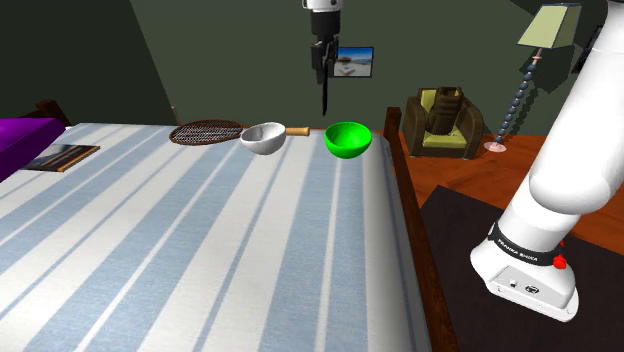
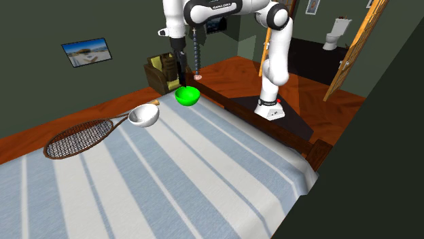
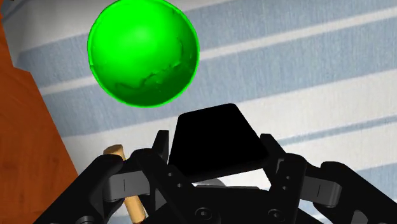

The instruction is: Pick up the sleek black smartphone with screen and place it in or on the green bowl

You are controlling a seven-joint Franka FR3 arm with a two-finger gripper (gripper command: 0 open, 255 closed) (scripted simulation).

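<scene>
A bright green bowl (image 1: pixel 348 140) sits near the far edge of the blue-and-white striped bed; it also appears from the other side (image 2: pixel 187 96) and below the hand (image 3: pixel 143 52). My gripper (image 1: pixel 321 68) hangs in the air, shut on a thin black smartphone (image 1: pixel 324 95) that points straight down. In the shoulder view the phone hangs above the gap between the white bowl and the green bowl. In the wrist view the phone (image 3: pixel 216 143) is clasped between the two fingers, with the green bowl ahead of its tip. The second exterior view has the gripper (image 2: pixel 178 58) just above and behind the green bowl.
A white bowl (image 1: pixel 263 138) and a racket (image 1: pixel 207 131) lie beside the green bowl. A book (image 1: pixel 60 157) and a purple pillow (image 1: pixel 22 135) are at the shoulder view's left. The bed's wooden rail (image 1: pixel 402 170), an armchair (image 1: pixel 442 122) and a floor lamp (image 1: pixel 527 75) stand beyond.
</scene>
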